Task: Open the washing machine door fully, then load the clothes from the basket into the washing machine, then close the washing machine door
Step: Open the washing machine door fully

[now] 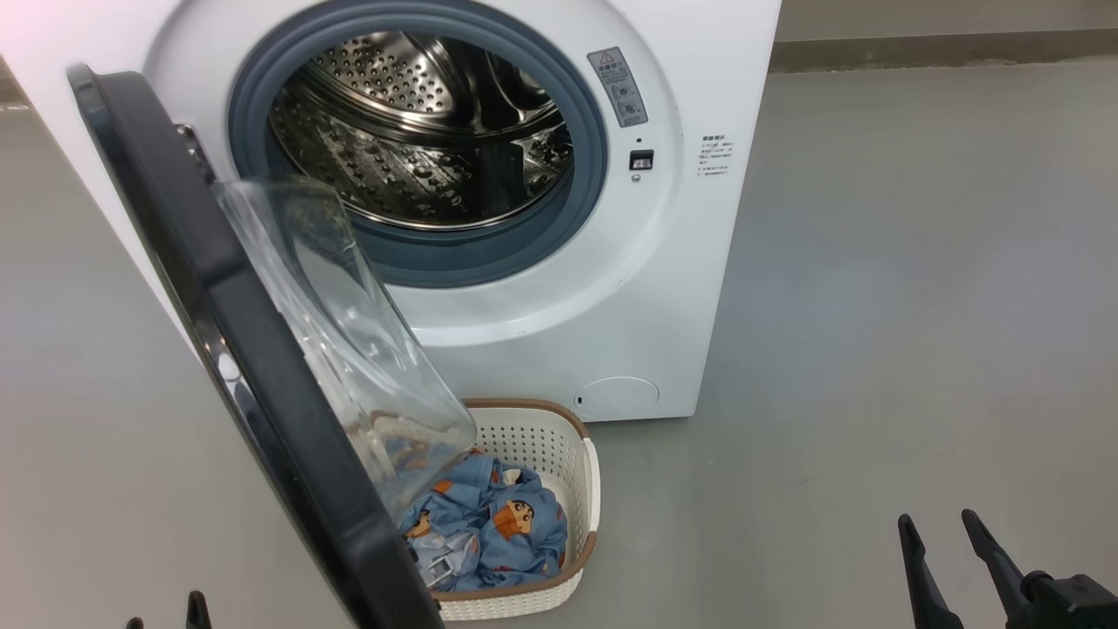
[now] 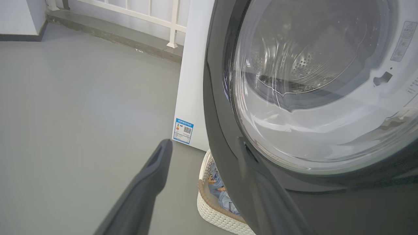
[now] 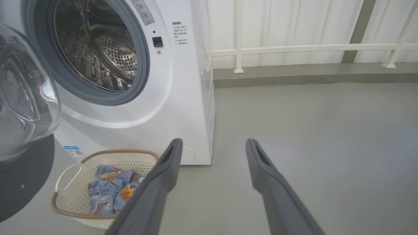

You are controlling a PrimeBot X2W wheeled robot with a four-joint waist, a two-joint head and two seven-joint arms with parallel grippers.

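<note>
Door first: the large round black-ringed washing machine door (image 1: 288, 419), clear glass bowl bulging from its inner face, stands swung out from the left side of the big white boxy front-loading washing machine (image 1: 611, 332), free edge toward me. The perforated steel drum (image 1: 419, 131) is exposed. I judge it open but not fully (it juts roughly square to the front rather than folded back). Its lower edge overhangs the left part of the small cream-white perforated plastic basket (image 1: 590, 489), which sits on the grey floor (image 1: 873, 306) just before the machine. The light blue cartoon-printed clothes (image 1: 498, 524) lie heaped inside, partly seen through the glass.

My left gripper (image 2: 204, 141) is the nearer one. It sits on the door's outer side, jaws spread wide and holding nothing. In its wrist view the black rim runs up between the two fingers, one of them overlapping the ring; whether it touches I cannot tell. The door's plane runs near-to-far, so widening it means carrying that rim leftward. My right gripper (image 3: 214, 140) hangs low to the right, well apart from the door, jaws likewise wide and empty, with the basket ahead to its left.
</note>
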